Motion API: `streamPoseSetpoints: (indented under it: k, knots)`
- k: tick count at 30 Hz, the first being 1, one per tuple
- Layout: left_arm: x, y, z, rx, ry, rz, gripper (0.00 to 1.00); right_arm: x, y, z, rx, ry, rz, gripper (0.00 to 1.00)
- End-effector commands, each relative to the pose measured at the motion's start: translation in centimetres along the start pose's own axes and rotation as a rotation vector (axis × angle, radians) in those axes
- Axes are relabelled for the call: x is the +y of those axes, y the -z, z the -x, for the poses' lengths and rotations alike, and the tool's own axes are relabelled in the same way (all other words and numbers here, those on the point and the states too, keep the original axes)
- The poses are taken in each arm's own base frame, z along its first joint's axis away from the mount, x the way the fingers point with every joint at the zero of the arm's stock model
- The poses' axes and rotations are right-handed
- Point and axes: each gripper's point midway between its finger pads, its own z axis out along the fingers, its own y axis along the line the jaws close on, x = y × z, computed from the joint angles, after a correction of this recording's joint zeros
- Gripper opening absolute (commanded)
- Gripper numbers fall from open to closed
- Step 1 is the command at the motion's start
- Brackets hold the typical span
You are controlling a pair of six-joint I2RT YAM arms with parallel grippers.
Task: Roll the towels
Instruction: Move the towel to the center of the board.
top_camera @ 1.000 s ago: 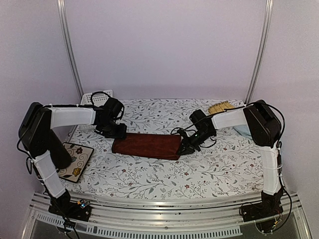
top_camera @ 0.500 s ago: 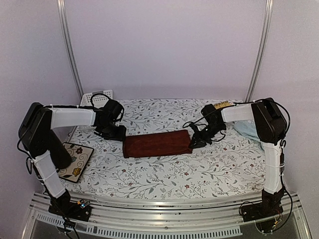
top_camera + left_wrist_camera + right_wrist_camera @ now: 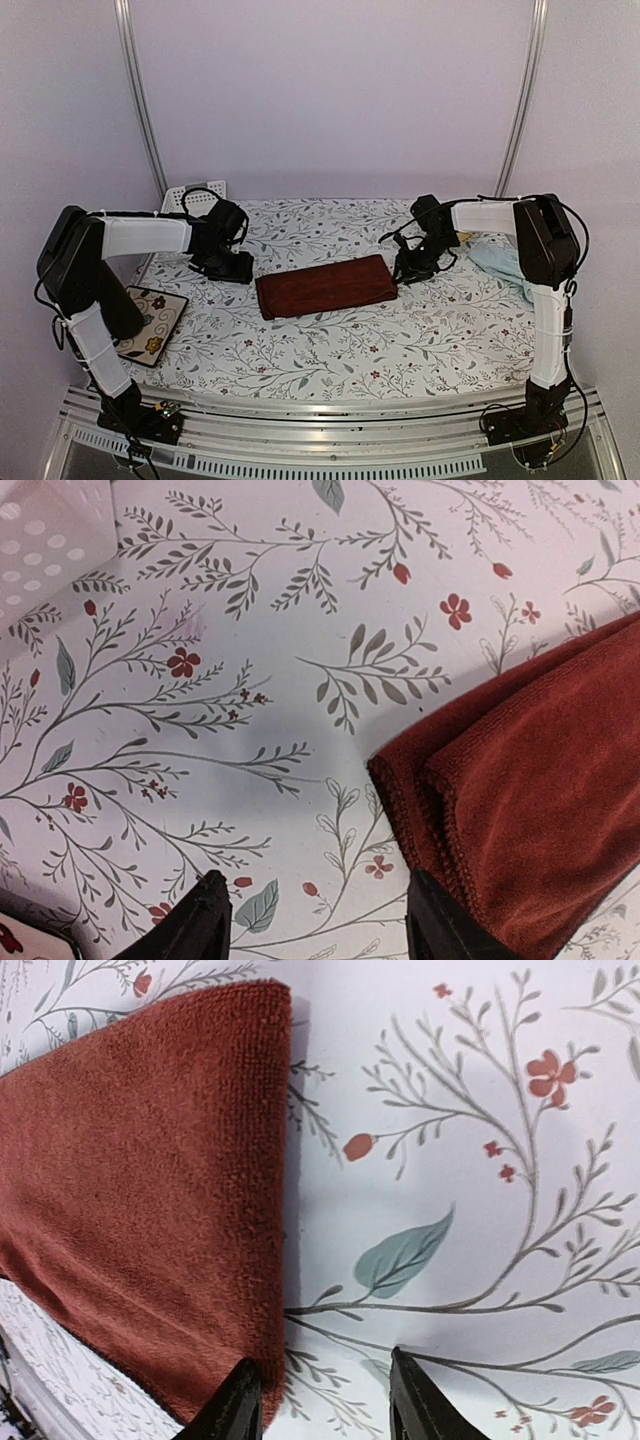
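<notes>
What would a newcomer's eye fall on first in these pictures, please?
The folded rust-red towel, lying mid-table on the floral cloth, stands out first. The left pincer and the right pincer hover open just off its two ends. A pale blue towel lies at the far right.

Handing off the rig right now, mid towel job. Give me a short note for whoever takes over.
Left gripper: open, empty, at the left end of the red towel.
Right gripper: open, empty, at the towel's right end.
Red towel: mid-table, folded into a long flat strip, not rolled.
Blue towel: lying loose near the right edge of the table, unrolled.
Done: no roll yet. Left: roll both towels.
</notes>
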Motion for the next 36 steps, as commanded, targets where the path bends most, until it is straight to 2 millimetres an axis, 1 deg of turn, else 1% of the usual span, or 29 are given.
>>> streamPoseSetpoints:
  k: [1, 3, 5, 7, 11, 13, 16, 18, 19, 21, 22, 23, 27, 30, 33, 36]
  knots:
    - [0.3, 1.1, 0.6, -0.027, 0.007, -0.011, 0.62, -6.8, 0.1, -3.6, 0.112, -0.051, -0.31, 0.5]
    - [0.3, 1.0, 0.6, -0.026, 0.005, -0.011, 0.64, -6.8, 1.2, -3.4, 0.091, -0.051, -0.331, 0.55]
    - [0.2, 0.7, 0.6, -0.02, 0.004, -0.019, 0.67, -6.4, 2.1, -3.1, 0.071, -0.049, -0.331, 0.57]
    - [-0.2, 0.4, 0.8, -0.016, -0.006, -0.031, 0.69, -5.4, 3.0, -2.5, 0.04, -0.038, -0.309, 0.58]
    - [-0.6, -0.7, 2.0, -0.022, -0.055, -0.026, 0.71, -2.0, 4.0, -1.7, -0.006, -0.001, -0.205, 0.58]
    - [-1.3, -1.1, 2.8, -0.04, -0.087, -0.047, 0.71, -0.5, 4.1, -1.7, -0.011, 0.023, -0.167, 0.58]
    - [-2.9, -1.7, 4.1, -0.074, -0.125, -0.134, 0.71, 1.1, 3.3, -2.6, 0.014, 0.048, -0.13, 0.58]
    - [-4.1, -2.0, 4.6, -0.081, -0.139, -0.209, 0.72, 1.6, 2.8, -3.3, 0.029, 0.055, -0.125, 0.59]
    - [-5.1, -2.1, 4.7, -0.079, -0.15, -0.265, 0.73, 1.7, 2.6, -3.6, 0.034, 0.057, -0.122, 0.58]
    - [-6.1, -2.4, 5.1, -0.088, -0.18, -0.321, 0.73, 2.0, 2.4, -4.1, 0.039, 0.063, -0.116, 0.58]
    - [-6.4, -3.7, 4.3, -0.06, -0.194, -0.34, 0.73, 2.2, 2.3, -4.3, 0.042, 0.062, -0.112, 0.59]
    - [-6.5, -4.5, 3.9, -0.043, -0.202, -0.356, 0.73, 2.3, 2.2, -4.4, 0.043, 0.064, -0.108, 0.58]
    - [-6.2, -6.3, 2.4, 0.016, -0.187, -0.397, 0.69, 3.0, 2.2, -4.7, 0.046, 0.073, -0.102, 0.59]
    - [-5.6, -6.7, 1.7, 0.028, -0.17, -0.41, 0.64, 3.5, 2.3, -4.6, 0.042, 0.084, -0.095, 0.59]
    - [-5.5, -6.3, 1.2, 0.03, -0.169, -0.421, 0.59, 4.0, 2.2, -4.5, 0.044, 0.091, -0.086, 0.59]
    - [-5.6, -5.8, 0.0, 0.049, -0.161, -0.449, 0.56, 4.1, 2.1, -4.3, 0.044, 0.099, -0.087, 0.59]
